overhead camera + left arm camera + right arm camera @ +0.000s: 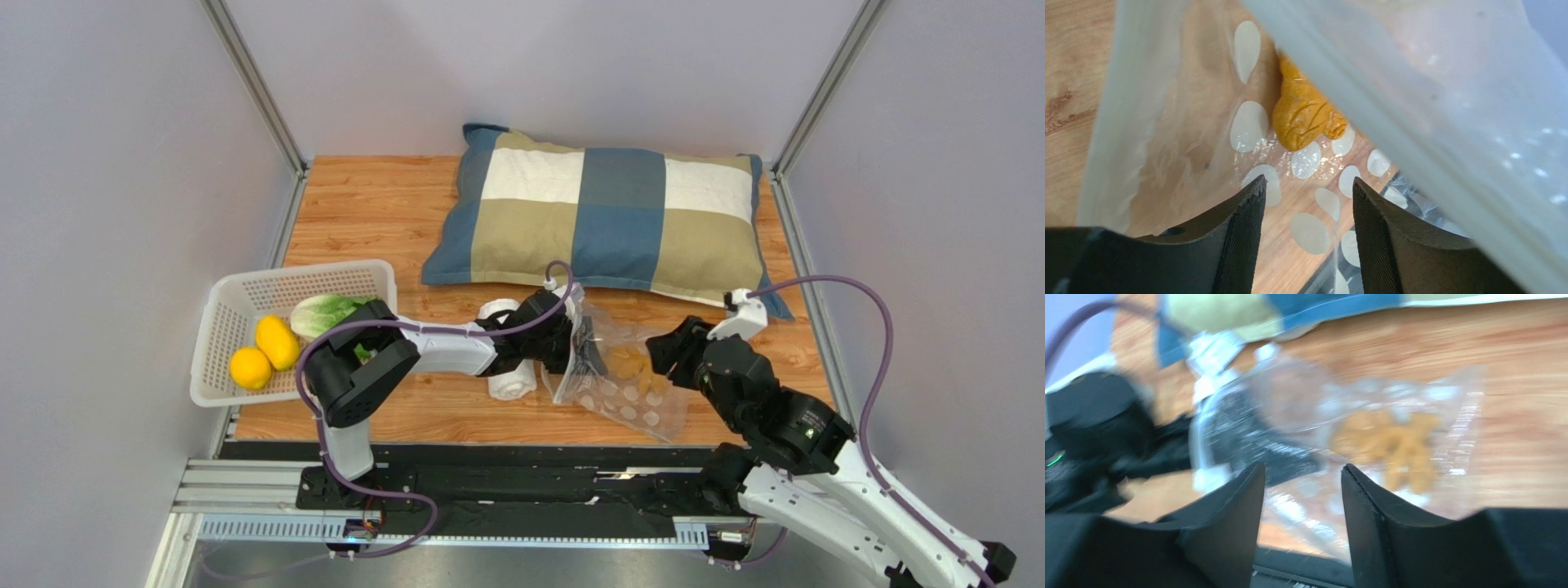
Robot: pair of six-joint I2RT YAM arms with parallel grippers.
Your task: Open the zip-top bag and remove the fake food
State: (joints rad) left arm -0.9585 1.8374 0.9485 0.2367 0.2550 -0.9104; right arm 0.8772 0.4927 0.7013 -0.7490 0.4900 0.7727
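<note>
The clear dotted zip-top bag (pixel 626 390) lies on the wooden table in front of the pillow, its mouth towards the left. My left gripper (pixel 589 353) is open, with its fingers reaching into the bag's mouth. In the left wrist view my left gripper (pixel 1309 184) is empty and points at an orange-brown crinkled piece of food (pixel 1306 116) inside the bag (pixel 1247 125). My right gripper (pixel 669 349) is open at the bag's right side. The right wrist view is blurred; there my right gripper (pixel 1303 468) is empty over the bag (pixel 1450 416). The cabbage (pixel 325 312) and two lemons (pixel 276 341) lie in the basket.
A white mesh basket (pixel 221 306) stands at the table's left edge. A checked pillow (pixel 601 214) lies at the back. A rolled white towel (pixel 509 382) lies under my left arm, just left of the bag. Grey walls close in both sides.
</note>
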